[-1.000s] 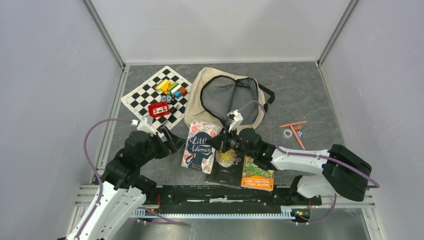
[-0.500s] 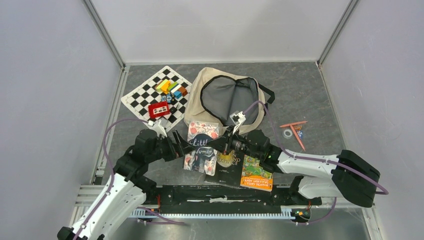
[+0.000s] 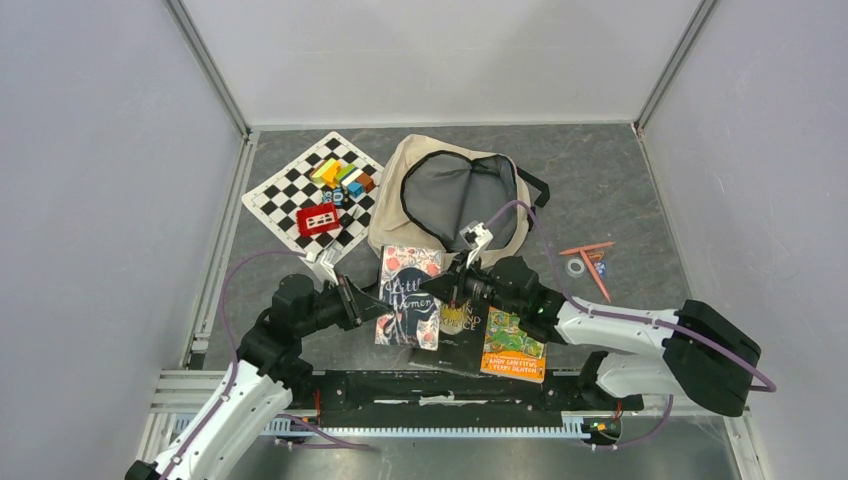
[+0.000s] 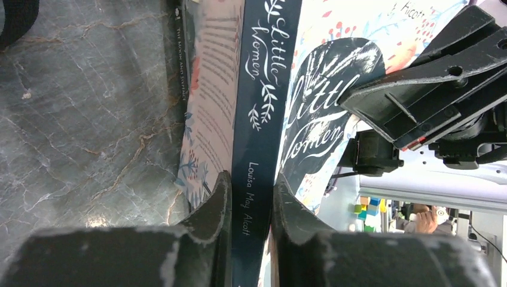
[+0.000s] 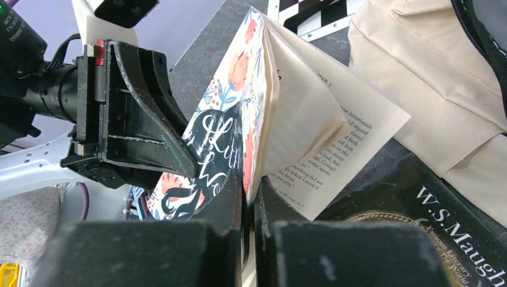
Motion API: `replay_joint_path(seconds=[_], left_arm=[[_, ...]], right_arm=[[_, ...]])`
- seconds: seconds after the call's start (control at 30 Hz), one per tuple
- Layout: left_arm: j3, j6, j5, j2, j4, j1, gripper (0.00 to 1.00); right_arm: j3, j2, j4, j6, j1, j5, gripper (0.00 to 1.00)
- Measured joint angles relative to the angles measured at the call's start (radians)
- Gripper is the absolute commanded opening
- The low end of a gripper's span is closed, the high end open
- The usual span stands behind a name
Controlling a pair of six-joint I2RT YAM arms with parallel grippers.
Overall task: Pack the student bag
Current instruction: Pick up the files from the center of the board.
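Your left pincer point(image 4: 251, 182) is clamped across the navy spine of the Little Women paperback point(image 4: 258, 89). Your right pincer point(image 5: 248, 192) is clenched on the edge of its glossy floral front cover alone. The book therefore hangs half open between them, tilted up off the black book point(image 5: 430, 221) beneath. The thin cover is the weak point: if the arms pull apart or twist against each other, I expect it to crease or tear at the hinge. It is also slick enough to slide out of a narrow pinch. The matte paper pages point(image 5: 311, 125) are fanning loose, one already bent outward, and could catch and fold on the way in. The student bag point(image 3: 400, 215) lies flat on the grey stone-patterned worktop point(image 3: 620, 190) just beyond the book. It is soft cream canvas, its black-trimmed mouth open on a grey lining. That limp rim may buckle or get pushed away if a stiff book corner meets it.
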Motion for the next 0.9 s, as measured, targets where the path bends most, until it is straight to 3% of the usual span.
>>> replay_joint_path(seconds=[0.07, 0.17, 0.27, 0.6, 0.9], left_arm=[[0.000, 0.000, 0.005, -0.007, -0.007, 0.000, 0.02], [0.028, -0.001, 0.000, -0.006, -0.043, 0.000, 0.02], [0.103, -0.001, -0.018, -0.003, -0.079, 0.003, 0.02], [0.299, 0.008, 0.023, 0.079, -0.104, 0.006, 0.02], [0.410, 0.134, 0.283, 0.221, -0.143, 0.006, 0.02]], right_arm=[[0.005, 0.004, -0.014, 0.001, -0.002, 0.000, 0.33], [0.033, 0.004, -0.080, -0.011, -0.015, 0.021, 0.75], [0.067, -0.022, -0.212, -0.047, -0.054, 0.073, 0.97], [0.110, -0.272, -0.461, -0.226, -0.196, 0.100, 0.98], [0.352, -0.302, -0.727, -0.486, -0.196, -0.150, 0.98]])
